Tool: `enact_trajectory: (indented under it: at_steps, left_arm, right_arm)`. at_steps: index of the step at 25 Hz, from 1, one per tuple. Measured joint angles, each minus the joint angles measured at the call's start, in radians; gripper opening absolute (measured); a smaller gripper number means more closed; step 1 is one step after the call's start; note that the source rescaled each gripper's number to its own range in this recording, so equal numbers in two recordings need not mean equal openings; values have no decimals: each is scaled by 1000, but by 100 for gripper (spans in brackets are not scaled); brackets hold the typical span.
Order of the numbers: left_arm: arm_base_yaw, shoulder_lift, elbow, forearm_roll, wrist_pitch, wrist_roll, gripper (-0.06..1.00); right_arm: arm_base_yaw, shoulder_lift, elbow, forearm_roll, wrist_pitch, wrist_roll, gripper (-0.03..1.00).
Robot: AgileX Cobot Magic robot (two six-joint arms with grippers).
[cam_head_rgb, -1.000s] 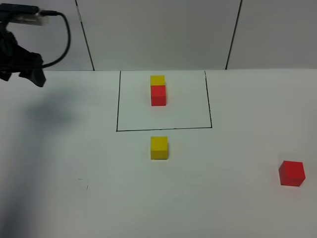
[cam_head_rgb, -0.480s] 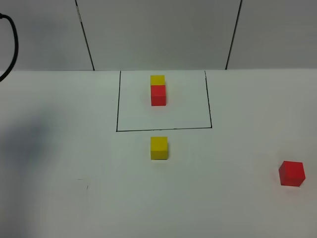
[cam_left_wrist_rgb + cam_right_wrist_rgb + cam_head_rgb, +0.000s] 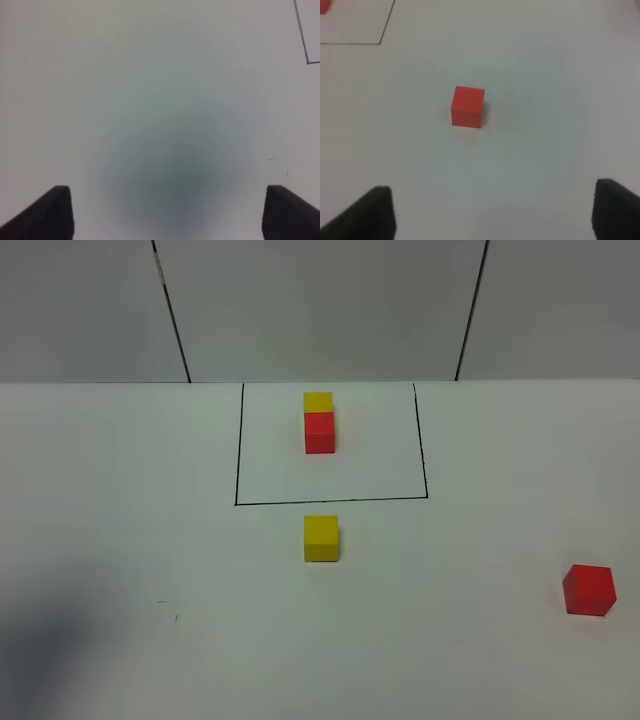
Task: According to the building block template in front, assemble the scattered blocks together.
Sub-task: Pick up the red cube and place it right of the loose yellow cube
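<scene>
Lying well apart: red cube (image 3: 588,590), yellow cube (image 3: 321,538) (near black line (image 3: 330,501)).

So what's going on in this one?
Nothing is held yet. The template, a joined yellow-red pair, sits inside the black frame. The loose yellow cube lies just in front of the frame, and the loose red cube sits far off to the right, so the two are not joined. The right claw is open above the table with the red cube ahead of it. The left claw is open too, with no cube in its view.
</scene>
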Motion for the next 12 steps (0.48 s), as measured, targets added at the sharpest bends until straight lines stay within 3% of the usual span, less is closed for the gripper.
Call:
enact_trajectory:
  at_steps: [6, 12]
  left_arm:
    - [-4, -297, 151, -56, 3, 9, 72]
    - [-77, -520, 256, -65, 42, 20, 72]
  right_arm:
    - [0, 0, 0, 0, 0, 0, 64]
    - [0, 0, 0, 0, 0, 0, 64]
